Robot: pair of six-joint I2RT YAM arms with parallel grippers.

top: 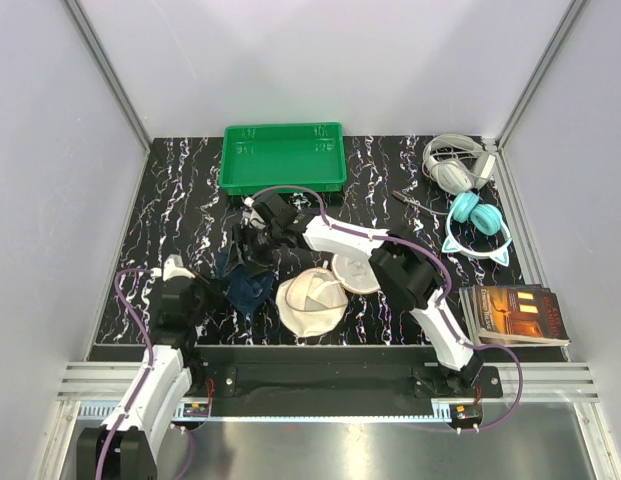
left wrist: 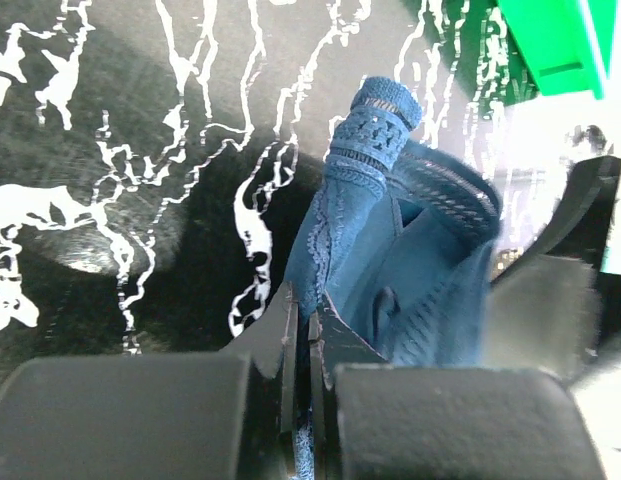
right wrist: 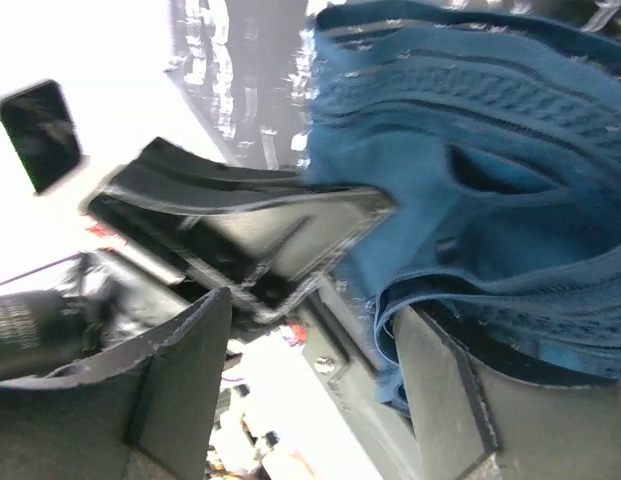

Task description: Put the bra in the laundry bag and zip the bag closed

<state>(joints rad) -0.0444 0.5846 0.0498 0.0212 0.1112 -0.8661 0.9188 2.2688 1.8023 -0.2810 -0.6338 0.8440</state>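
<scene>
Handover of the bra [left wrist: 410,250] between two arms. The left gripper [left wrist: 308,318] is closed tight on a thin lace edge of the garment, its jaws meeting with only fabric between them, and the rest of the bra rises in a bunched fold just ahead of its fingertips. The right gripper [right wrist: 310,325] stands with its jaws wide apart and nothing clamped. Blue cloth lies against one finger [right wrist: 440,390] and spreads ahead of it, so the left grip alone appears to carry the bra. The garment reads as light, soft and limp: it should drape and fold from any pinch point, and the thin straps may trail and snag. A hold on the thicker band or a cup edge would likely control it better than the lace trim. The laundry bag [top: 310,300] lies on the table [top: 170,200] just past the bra on the left gripper's inner side, seemingly open, with a round cream panel beside it. The two grippers are crowded close together over the bra. Bare table lies to the left gripper's outer side. The green tray [top: 283,157] sits beyond the right gripper, and the teal headphones [top: 477,222] and a book [top: 515,313] lie well apart.
</scene>
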